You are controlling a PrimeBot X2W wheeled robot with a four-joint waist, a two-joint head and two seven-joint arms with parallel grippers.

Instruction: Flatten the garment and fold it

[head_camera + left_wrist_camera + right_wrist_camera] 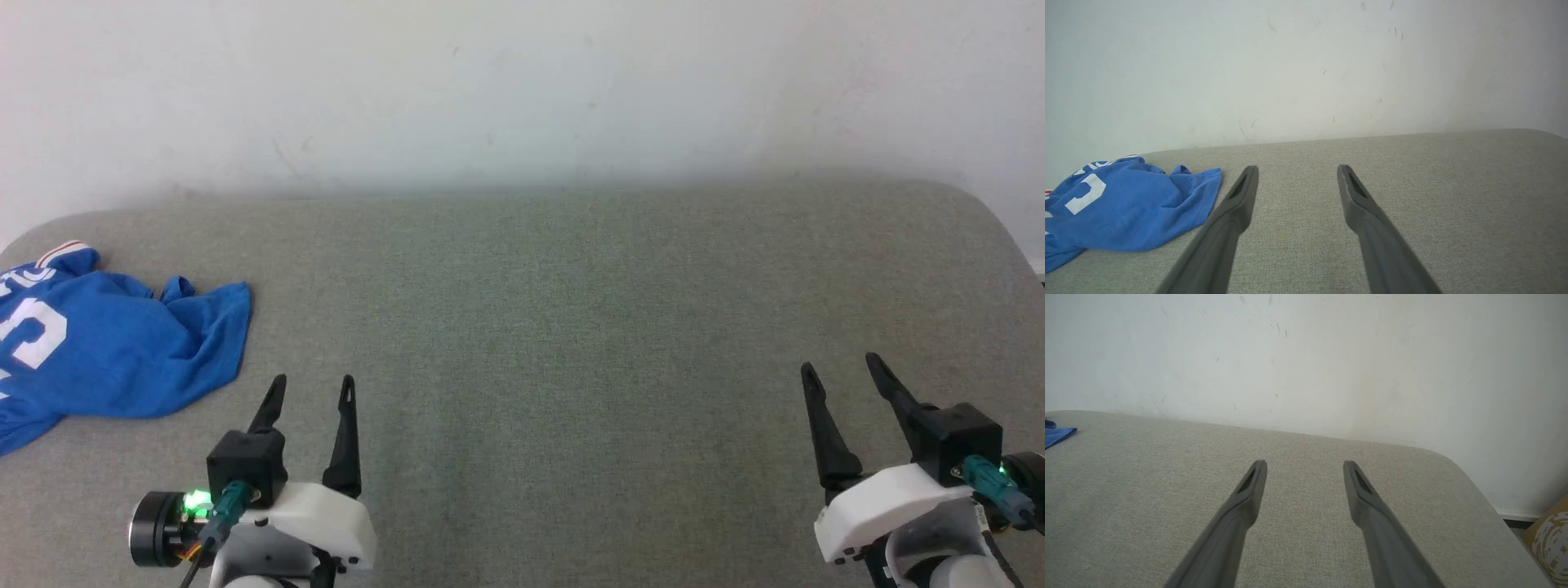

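Since nothing is grasped yet, we hold both pincers low over the grey fabric counter, each with its two fingers spread wide and nothing between them. The left pincer sits at the lower left of the head view and the right pincer at the lower right. We read this as a ready stance, with the arms set apart so the bare middle of the counter is free for spreading cloth.

The shirt lies crumpled on the counter at the far left edge of the head view. It is up and to the left of the left pincer, near it but not touching, and well apart from the right pincer. Because it is bunched and off to one side, we judge that flattening has not begun. The left arm is the better placed to reach first, probably to draw the shirt toward the middle.

Much of the shirt is cut off by the left edge in the head and left wrist views. We make out part of a white number, a scrap of lettering and a red-and-white striped band at its top. We cannot tell which blue corner is hem and which is sleeve, nor how the layers overlap. In the right wrist view a blue tip shows at the left edge. At that view's lower right corner, beyond the counter's rounded corner and below the pale wall, a yellowish patterned thing is cut off, and we cannot identify it.
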